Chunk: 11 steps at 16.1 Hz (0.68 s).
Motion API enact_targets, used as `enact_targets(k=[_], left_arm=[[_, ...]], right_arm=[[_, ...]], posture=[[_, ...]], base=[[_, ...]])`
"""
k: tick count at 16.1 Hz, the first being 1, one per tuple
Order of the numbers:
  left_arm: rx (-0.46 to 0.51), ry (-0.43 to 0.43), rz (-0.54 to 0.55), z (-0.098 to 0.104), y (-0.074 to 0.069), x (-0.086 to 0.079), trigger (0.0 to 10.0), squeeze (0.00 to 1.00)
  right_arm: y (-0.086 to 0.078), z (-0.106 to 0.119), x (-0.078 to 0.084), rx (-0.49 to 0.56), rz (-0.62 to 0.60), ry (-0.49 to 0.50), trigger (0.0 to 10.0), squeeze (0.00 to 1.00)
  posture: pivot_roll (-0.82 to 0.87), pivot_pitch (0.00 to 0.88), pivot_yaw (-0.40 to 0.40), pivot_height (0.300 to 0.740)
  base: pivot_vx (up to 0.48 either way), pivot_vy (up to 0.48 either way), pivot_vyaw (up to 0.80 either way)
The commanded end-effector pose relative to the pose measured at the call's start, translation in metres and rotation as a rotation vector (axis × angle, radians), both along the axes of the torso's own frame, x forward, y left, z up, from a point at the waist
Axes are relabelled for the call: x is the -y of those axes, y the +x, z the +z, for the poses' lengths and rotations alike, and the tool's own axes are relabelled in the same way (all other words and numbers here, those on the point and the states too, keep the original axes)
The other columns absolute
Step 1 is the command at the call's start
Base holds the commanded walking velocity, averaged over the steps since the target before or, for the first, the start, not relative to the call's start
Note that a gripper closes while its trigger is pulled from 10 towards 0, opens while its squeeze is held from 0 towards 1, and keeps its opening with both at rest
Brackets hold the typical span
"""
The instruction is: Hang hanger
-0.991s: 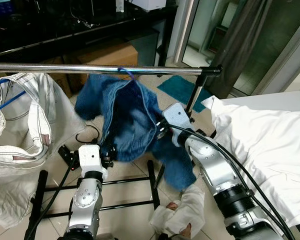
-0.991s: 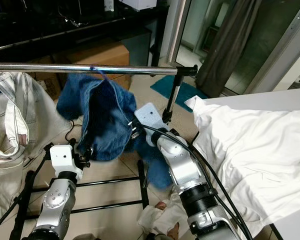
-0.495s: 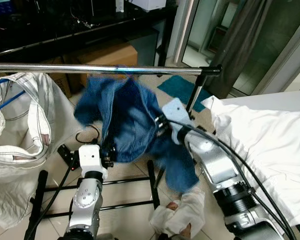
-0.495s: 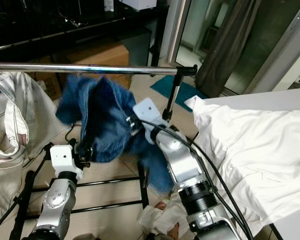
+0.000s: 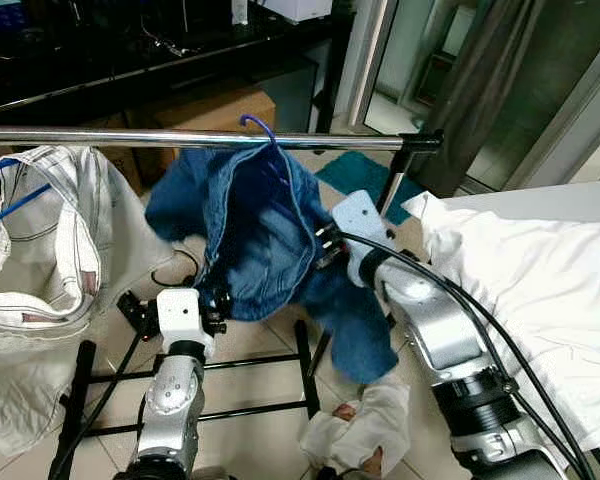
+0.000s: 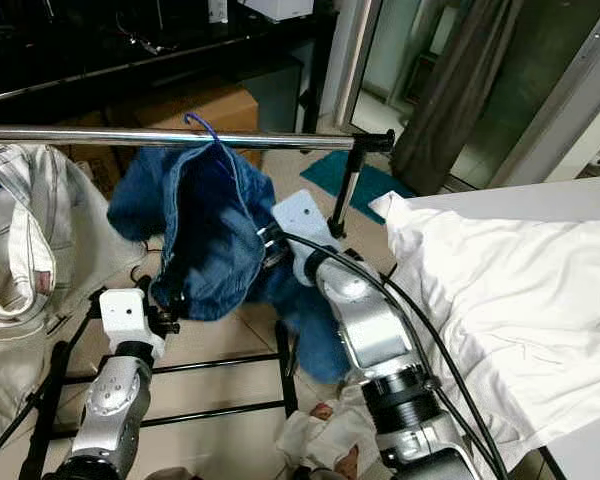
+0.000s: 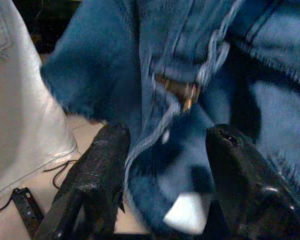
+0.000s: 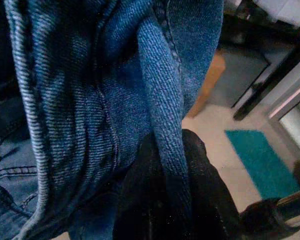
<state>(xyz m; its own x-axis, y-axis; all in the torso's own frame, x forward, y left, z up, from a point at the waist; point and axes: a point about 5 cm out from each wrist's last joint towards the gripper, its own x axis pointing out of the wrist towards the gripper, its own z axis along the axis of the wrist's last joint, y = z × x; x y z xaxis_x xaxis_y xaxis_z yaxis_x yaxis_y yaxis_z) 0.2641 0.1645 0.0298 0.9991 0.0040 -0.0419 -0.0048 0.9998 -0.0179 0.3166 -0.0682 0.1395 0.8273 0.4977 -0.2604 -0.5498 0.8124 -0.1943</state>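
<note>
Denim jacket (image 5: 265,235) hides hanger's (image 5: 258,124) body.

both head views look down from above at the rail (image 5: 180,138) and jeans (image 5: 260,235); each wrist view sits close against the denim.

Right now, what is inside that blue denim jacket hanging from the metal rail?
A blue hanger hook pokes out above the blue denim jacket at the metal rail. The hanger's body is covered by cloth.

White bedsheet (image 5: 540,270), teal mat (image 5: 355,175), cardboard box (image 5: 215,112), pale trousers (image 5: 40,260)
</note>
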Motion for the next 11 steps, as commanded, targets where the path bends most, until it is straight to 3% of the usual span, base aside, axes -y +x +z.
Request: enact_targets(k=[1, 7, 11], left_arm=[[0.005, 0.009, -0.031, 0.001, 0.002, 0.006, 10.0, 0.0], [0.001, 0.011, -0.027, -0.001, -0.002, 0.004, 10.0, 0.0], [0.0, 0.012, -0.034, -0.001, -0.002, 0.005, 10.0, 0.0]], right_arm=[[0.004, 0.019, -0.003, 0.044, -0.008, 0.01, 10.0, 0.0], [0.007, 0.039, 0.0, -0.002, -0.092, 0.097, 10.0, 0.0], [0.001, 0.026, 0.003, -0.074, -0.101, 0.007, 10.0, 0.0]], posture=[[0.16, 0.021, -0.078, 0.74], [0.16, 0.025, -0.075, 0.74], [0.15, 0.024, -0.076, 0.74]], base=[[0.0, 0.0, 0.0], [0.0, 0.0, 0.0], [0.0, 0.0, 0.0]])
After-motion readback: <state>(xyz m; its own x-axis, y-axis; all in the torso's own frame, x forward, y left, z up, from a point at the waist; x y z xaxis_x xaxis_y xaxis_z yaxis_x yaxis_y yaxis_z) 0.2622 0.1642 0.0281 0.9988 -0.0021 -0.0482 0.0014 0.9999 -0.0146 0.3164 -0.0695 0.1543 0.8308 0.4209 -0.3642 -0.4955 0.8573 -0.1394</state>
